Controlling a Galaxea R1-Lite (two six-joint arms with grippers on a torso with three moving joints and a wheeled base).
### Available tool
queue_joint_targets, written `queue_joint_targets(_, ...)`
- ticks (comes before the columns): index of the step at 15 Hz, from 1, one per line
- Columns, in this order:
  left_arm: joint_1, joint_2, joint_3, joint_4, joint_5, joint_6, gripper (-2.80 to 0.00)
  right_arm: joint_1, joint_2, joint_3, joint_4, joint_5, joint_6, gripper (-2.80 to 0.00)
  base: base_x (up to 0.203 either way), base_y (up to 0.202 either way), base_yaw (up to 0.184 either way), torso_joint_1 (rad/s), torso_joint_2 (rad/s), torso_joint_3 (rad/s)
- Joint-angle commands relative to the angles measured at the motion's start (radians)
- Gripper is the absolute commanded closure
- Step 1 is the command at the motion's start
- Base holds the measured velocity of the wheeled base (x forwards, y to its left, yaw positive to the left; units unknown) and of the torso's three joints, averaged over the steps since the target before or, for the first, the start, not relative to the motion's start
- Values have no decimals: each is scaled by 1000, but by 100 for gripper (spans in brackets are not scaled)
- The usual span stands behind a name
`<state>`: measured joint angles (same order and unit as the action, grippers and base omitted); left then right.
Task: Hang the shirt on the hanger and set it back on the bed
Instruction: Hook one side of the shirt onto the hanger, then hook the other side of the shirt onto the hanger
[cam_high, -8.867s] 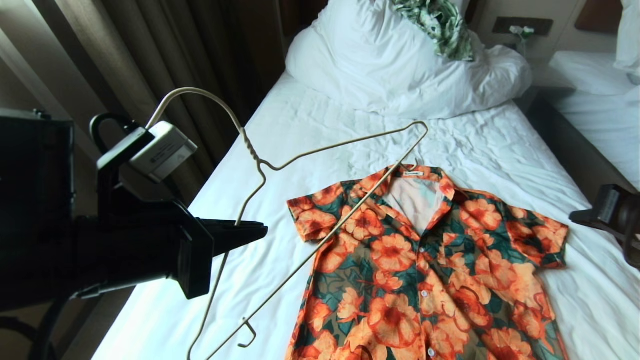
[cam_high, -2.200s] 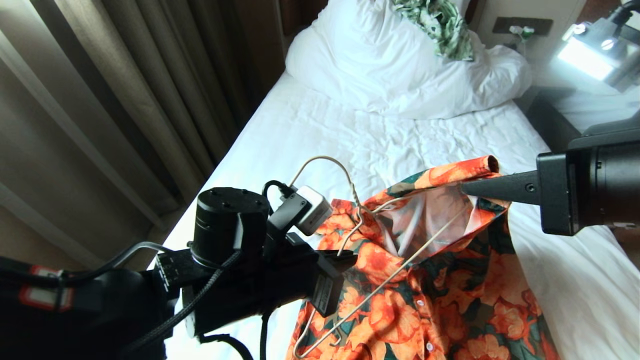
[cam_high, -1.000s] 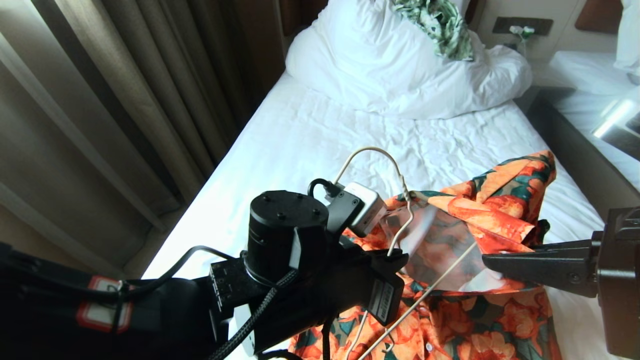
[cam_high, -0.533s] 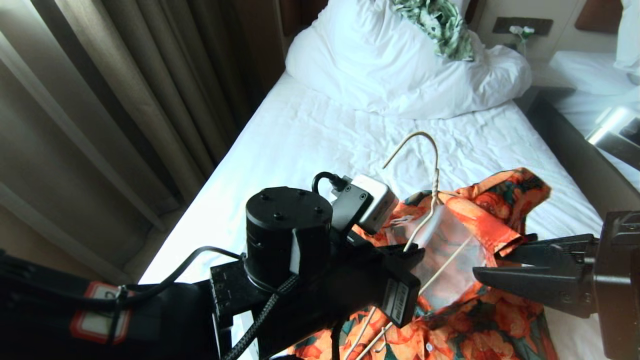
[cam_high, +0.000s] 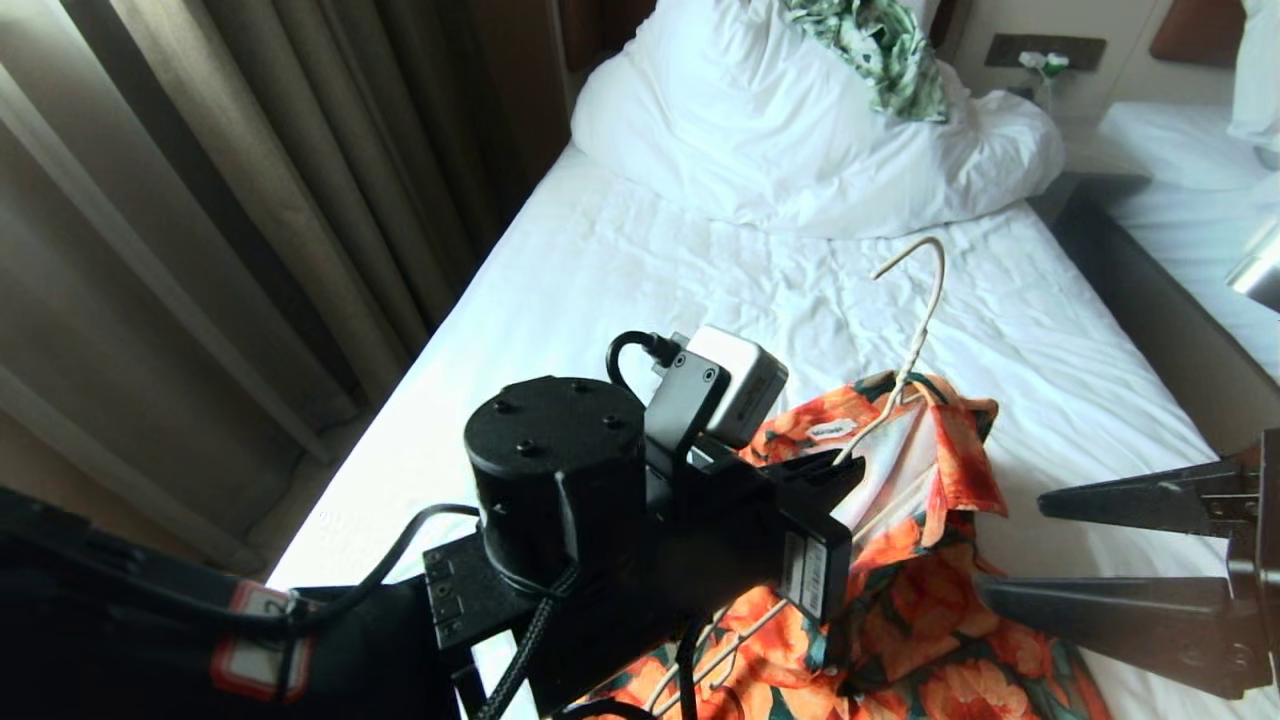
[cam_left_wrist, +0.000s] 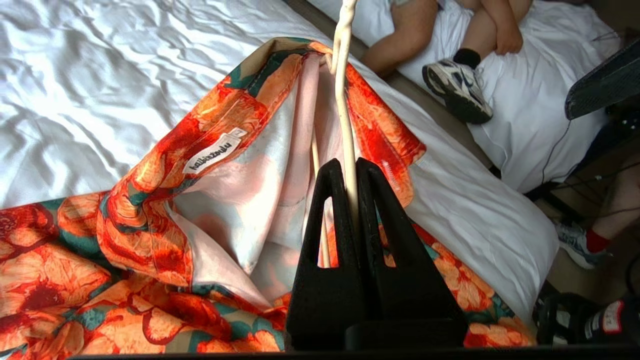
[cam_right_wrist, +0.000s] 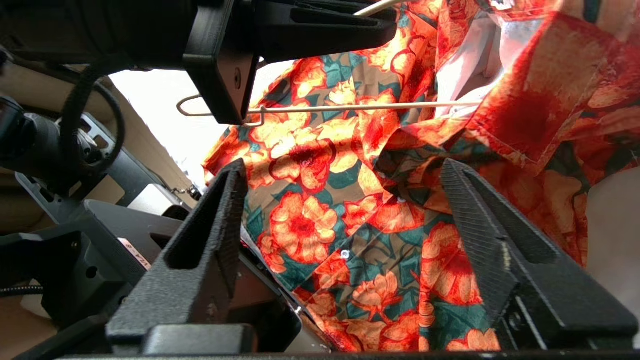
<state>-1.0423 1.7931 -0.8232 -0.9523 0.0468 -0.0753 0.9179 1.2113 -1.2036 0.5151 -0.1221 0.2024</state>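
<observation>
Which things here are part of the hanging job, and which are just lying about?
Job: shirt, hanger, bed, left hand clamped on the hanger, right hand open beside the shirt.
Lying about: green leaf-print garment, duvet, curtains, second bed.

Heavy beige-brown curtains (cam_high: 250, 190) hang in long folds along the left side of a hotel-style room, daylight falling across them. A dark switch panel (cam_high: 1045, 50) sits on the pale wall (cam_high: 1010, 90) at the far end, beside a dark wooden headboard (cam_high: 1195, 30). A second white bed (cam_high: 1190, 190) stands across a narrow aisle, where a seated person's legs and trainers (cam_left_wrist: 457, 87) rest.
</observation>
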Motion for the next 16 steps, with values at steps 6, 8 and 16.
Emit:
queue_joint_targets(6,-4,100,42,-142,-4,-35,0,-3,-1,-14,-1,-2,6,-280,0,0,0,0,0,0)
queue_joint_targets(8,-3,138,49,-206,-37,-77,0,-11,-7,-13,0,-1,7,-280,0,0,0,0,0,0)
queue_joint_targets(16,-1,232,137,-512,-45,-109,0,-166,25,-12,115,-3,43,0,0,0,0,0,0,0)
